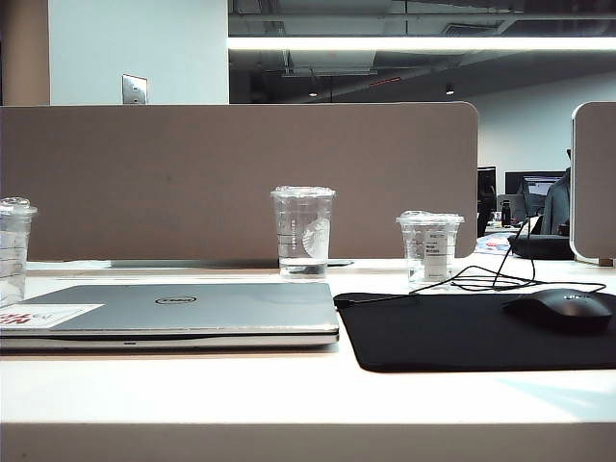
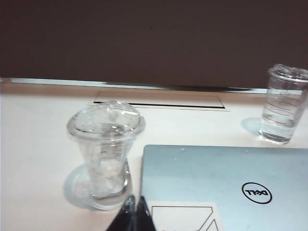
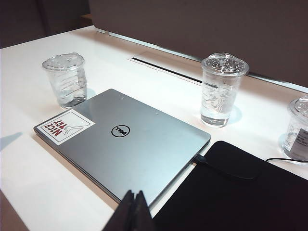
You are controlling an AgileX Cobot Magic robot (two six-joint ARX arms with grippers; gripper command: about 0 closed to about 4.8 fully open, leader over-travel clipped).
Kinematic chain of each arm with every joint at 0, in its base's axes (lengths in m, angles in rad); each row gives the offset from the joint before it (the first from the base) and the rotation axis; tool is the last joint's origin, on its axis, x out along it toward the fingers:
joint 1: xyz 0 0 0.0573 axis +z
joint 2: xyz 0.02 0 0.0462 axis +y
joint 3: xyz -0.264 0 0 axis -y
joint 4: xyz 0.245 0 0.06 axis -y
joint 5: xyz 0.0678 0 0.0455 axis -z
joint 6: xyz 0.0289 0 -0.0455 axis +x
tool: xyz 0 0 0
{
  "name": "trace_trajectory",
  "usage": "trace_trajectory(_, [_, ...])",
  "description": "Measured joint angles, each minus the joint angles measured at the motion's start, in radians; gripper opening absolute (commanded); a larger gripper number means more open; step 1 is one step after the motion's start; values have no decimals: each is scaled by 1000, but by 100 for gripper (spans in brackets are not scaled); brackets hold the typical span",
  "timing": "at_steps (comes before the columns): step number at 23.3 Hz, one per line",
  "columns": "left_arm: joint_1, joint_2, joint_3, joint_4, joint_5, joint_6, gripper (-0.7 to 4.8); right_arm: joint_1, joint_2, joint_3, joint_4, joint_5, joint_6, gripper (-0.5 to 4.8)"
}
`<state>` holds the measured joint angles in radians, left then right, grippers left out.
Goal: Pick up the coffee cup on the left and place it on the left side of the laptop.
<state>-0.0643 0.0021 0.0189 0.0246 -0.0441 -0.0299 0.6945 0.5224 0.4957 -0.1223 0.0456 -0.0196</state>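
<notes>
Standing upright at far left of the exterior frame, the coffee cup point(image 1: 13, 248) is seen just beside the laptop point(image 1: 192, 310); left gripper point(image 2: 135, 211) nearest, pinched closed, empty; right gripper point(image 3: 134, 208) likewise closed.

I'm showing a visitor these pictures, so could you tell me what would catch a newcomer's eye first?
Probably the closed silver laptop lying flat on the white desk, with a red-print sticker at one corner. Three clear lidded cups stand around it: the coffee cup at its left edge, a taller logo cup behind it, a labelled cup further right. Both grippers, left and right, are shut and hold nothing.
</notes>
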Motion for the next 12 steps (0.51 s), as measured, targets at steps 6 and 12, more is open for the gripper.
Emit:
trace_trajectory(6, [0,1,-16,21,42,0,-6,0,0,0,-1,0,0,-1])
trace_trajectory(12, [0,1,-16,8,63,0,-5,0,0,0,-1,0,0,-1])
